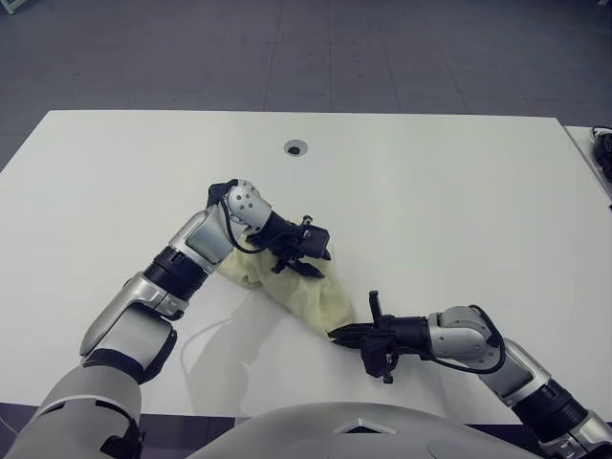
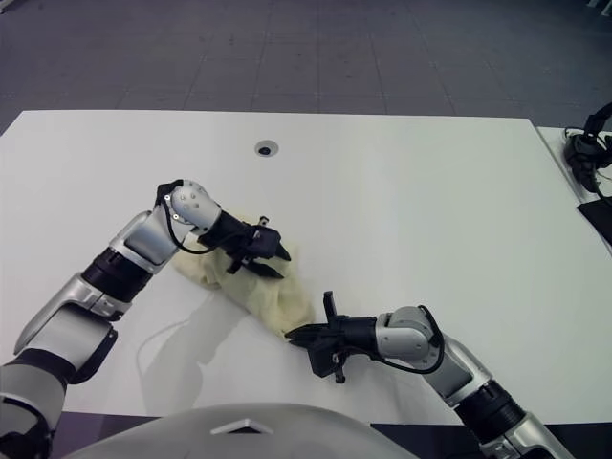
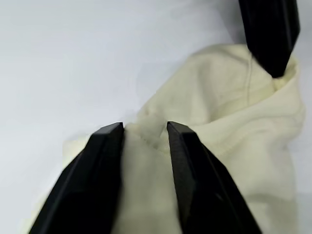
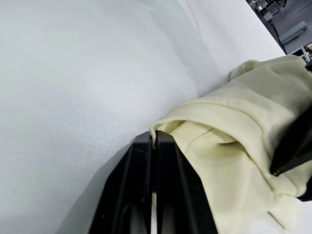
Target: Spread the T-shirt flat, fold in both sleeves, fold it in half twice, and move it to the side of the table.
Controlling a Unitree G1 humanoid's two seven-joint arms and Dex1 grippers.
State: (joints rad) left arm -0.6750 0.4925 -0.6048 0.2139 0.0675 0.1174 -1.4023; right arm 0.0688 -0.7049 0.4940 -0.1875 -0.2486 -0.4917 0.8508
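Toward the front middle of the white table [image 1: 430,191] lies the pale yellow T-shirt [image 1: 306,298], bunched into a crumpled, elongated heap, not spread flat. At the heap's far end, the left gripper [image 1: 318,263] rests on the cloth, its fingers [image 3: 97,180] apart and straddling a small ridge of fabric; no firm clamp is evident. At the near corner, the right gripper [image 1: 337,333] lies low to the tabletop, its fingers [image 4: 165,185] pressed together on the shirt's folded edge. A round grommet hole [image 1: 295,147] sits well apart, farther back on the table.
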